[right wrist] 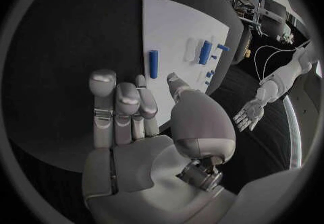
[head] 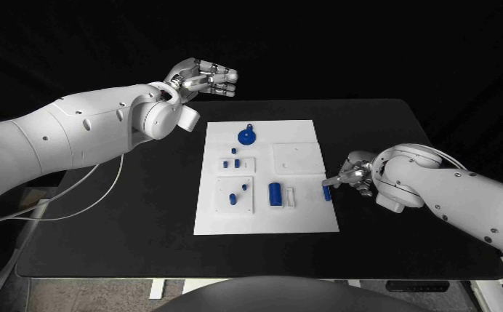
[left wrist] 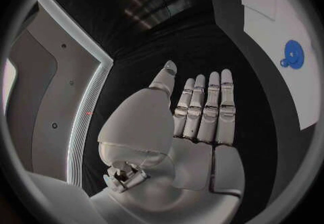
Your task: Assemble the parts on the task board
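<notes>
The white task board (head: 299, 214) lies mid-table. On it are a round blue disc with a knob (head: 246, 135), several small blue pegs (head: 238, 162), a thick blue cylinder (head: 275, 193) and a slim blue peg (head: 326, 193) near its right edge. My right hand (head: 360, 175) hovers just right of that peg, fingers curled and only the thumb extended toward it, holding nothing. The peg (right wrist: 154, 64) lies loose on the board (right wrist: 175, 19) beyond the right hand (right wrist: 135, 121). My left hand (head: 204, 79) is raised off the board's far left corner, open and flat (left wrist: 196, 121). The disc (left wrist: 293, 54) shows beside it.
Black table (head: 126, 217) surrounds the board with free room on both sides. A white cable (head: 78, 196) hangs from the left arm over the table's left part. The left arm (head: 94, 126) reaches across the table's far left.
</notes>
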Controlling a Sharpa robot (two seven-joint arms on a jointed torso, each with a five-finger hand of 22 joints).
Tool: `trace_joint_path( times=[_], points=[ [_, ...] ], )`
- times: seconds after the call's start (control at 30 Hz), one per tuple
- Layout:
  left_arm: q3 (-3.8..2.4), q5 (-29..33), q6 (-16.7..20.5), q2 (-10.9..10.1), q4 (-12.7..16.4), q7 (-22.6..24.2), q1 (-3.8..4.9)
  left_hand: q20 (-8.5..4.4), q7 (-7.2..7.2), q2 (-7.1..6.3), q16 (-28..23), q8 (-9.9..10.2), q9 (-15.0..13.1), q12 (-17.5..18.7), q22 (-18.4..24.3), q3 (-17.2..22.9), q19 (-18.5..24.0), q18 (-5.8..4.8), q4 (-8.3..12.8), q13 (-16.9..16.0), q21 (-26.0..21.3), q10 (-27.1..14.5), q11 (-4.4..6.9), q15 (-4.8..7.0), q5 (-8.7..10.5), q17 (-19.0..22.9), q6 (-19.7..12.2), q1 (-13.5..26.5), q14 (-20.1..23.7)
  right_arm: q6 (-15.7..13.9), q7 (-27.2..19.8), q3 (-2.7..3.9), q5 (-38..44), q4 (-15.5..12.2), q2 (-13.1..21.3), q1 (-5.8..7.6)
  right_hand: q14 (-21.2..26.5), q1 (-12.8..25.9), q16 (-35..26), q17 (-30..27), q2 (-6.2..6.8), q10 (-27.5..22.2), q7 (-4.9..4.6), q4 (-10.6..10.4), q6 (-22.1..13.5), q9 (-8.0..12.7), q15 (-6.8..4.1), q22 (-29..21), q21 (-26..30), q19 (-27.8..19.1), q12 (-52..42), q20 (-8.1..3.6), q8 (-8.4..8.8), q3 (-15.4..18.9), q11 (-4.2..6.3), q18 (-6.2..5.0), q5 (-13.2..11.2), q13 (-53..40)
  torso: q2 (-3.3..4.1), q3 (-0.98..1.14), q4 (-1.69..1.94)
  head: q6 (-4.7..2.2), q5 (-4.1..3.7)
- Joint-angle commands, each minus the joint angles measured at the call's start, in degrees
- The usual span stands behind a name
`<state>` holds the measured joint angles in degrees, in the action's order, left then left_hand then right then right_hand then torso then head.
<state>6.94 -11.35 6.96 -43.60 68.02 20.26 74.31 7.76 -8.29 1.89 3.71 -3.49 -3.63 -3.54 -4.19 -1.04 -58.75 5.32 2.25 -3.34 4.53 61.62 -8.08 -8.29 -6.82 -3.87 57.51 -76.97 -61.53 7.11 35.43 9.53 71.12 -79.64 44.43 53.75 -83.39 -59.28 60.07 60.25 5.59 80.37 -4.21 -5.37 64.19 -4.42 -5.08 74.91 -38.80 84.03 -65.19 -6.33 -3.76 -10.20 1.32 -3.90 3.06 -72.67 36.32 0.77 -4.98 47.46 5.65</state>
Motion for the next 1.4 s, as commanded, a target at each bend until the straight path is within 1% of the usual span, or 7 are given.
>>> trace_joint_path(
  times=[0.03,0.43,0.73,0.87,1.07,1.27,1.4],
  points=[
    [-0.03,-0.08,-0.28,0.1,0.08,0.73,0.03,-0.01,-0.3,0.06,-0.23,-0.11,-0.03,0.17,-0.02,-0.2,0.22,-0.99,-0.04,-0.03,-0.3,0.41,-0.03,-0.12,-0.29,0.0,0.13,0.26,-0.37,2.01,-0.05,-0.1,-0.45,0.14,-0.3,-0.2,0.0,-0.09,0.01,0.08,0.43,0.11,-0.01,-0.11,-0.3,0.01,0.31,4.49,0.33,2.77,0.2,0.21,0.08,-0.08,-0.27,0.43,-0.23,-0.08,0.0,-0.01,0.0,0.08,0.06],
    [-0.03,-0.08,-0.39,0.06,0.06,0.6,0.03,-0.02,-0.29,0.27,-0.22,-0.11,-0.03,0.17,-0.03,-0.4,0.29,-1.02,-0.01,-0.03,-0.27,0.4,-0.02,-0.12,-0.36,0.0,0.12,0.16,-0.34,3.57,0.06,-1.18,-0.5,1.02,-1.26,-0.62,-0.04,-0.55,0.0,0.09,-0.62,0.03,-0.04,2.7,-0.21,-0.13,0.42,4.51,0.32,2.74,0.15,0.37,0.09,0.3,-0.34,0.34,-0.08,-0.06,0.02,0.03,-0.06,0.19,0.25],
    [-0.03,-0.08,-0.52,0.13,0.09,0.48,0.03,-0.02,-0.29,0.27,-0.22,-0.11,-0.03,0.17,-0.03,-0.4,0.29,-1.02,-0.01,-0.03,-0.27,0.4,-0.02,-0.12,-0.36,0.0,0.12,0.16,-0.34,2.8,-0.03,-1.82,-0.33,1.96,-2.43,-0.91,0.0,-0.83,0.12,-0.04,-4.99,0.02,0.03,9.68,0.36,-0.08,0.41,4.57,0.08,2.8,-0.01,0.44,0.15,1.95,-0.31,0.29,1.79,0.04,0.04,0.04,-0.06,0.32,0.23],
    [-0.03,-0.08,-0.53,0.11,0.09,0.46,0.03,-0.02,-0.29,0.27,-0.22,-0.11,-0.03,0.17,-0.03,-0.4,0.29,-1.02,-0.01,-0.03,-0.27,0.4,-0.02,-0.12,-0.36,0.0,0.12,0.16,-0.34,1.84,-0.09,-1.95,-0.25,2.53,-2.83,-0.98,-0.02,-1.28,0.11,-0.13,-6.63,0.09,0.18,10.95,0.71,-0.05,0.41,4.53,0.13,2.78,-0.08,0.4,0.15,0.69,-0.13,0.35,1.47,0.06,0.01,0.03,-0.06,0.38,0.2],
    [-0.02,-0.08,-0.55,0.01,0.12,0.42,0.03,-0.02,-0.29,0.27,-0.22,-0.11,-0.03,0.17,-0.03,-0.4,0.29,-1.02,-0.01,-0.03,-0.27,0.4,-0.02,-0.12,-0.36,0.0,0.12,0.16,-0.34,0.39,-0.49,-2.03,-0.31,3.2,-3.16,-1.02,-0.04,-0.45,0.18,-0.17,-8.15,0.18,0.51,12.26,1.4,-0.04,0.27,4.51,0.11,2.78,-0.15,0.29,0.13,-1.47,0.08,0.43,2.03,0.05,0.04,0.01,-0.09,0.44,0.16],
    [-0.02,-0.08,-0.59,-0.08,0.15,0.4,0.03,-0.02,-0.29,0.27,-0.22,-0.11,-0.03,0.17,-0.03,-0.4,0.29,-1.02,-0.01,-0.03,-0.27,0.4,-0.02,-0.12,-0.36,0.0,0.12,0.16,-0.34,0.36,-0.67,-2.05,-0.45,3.64,-3.29,-1.03,-0.03,0.34,0.15,-0.28,-8.09,0.18,0.73,13.91,2.01,-0.06,0.22,4.55,-0.08,2.79,-0.04,0.22,0.12,-4.98,0.22,0.59,2.39,0.12,-0.02,-0.03,-0.08,0.45,0.23],
    [-0.02,-0.08,-0.63,-0.11,0.16,0.36,0.03,-0.02,-0.29,0.27,-0.22,-0.11,-0.03,0.17,-0.03,-0.4,0.29,-1.02,-0.01,-0.03,-0.27,0.4,-0.02,-0.12,-0.36,0.0,0.12,0.16,-0.34,0.53,-0.67,-2.05,-0.49,3.91,-3.34,-1.03,-0.02,-0.16,0.12,-0.32,-7.97,0.18,0.81,14.71,2.29,-0.1,0.2,4.53,0.03,2.75,-0.04,0.2,0.12,-5.51,0.27,0.61,3.52,0.11,-0.03,-0.05,-0.07,0.45,0.14]
  ],
)
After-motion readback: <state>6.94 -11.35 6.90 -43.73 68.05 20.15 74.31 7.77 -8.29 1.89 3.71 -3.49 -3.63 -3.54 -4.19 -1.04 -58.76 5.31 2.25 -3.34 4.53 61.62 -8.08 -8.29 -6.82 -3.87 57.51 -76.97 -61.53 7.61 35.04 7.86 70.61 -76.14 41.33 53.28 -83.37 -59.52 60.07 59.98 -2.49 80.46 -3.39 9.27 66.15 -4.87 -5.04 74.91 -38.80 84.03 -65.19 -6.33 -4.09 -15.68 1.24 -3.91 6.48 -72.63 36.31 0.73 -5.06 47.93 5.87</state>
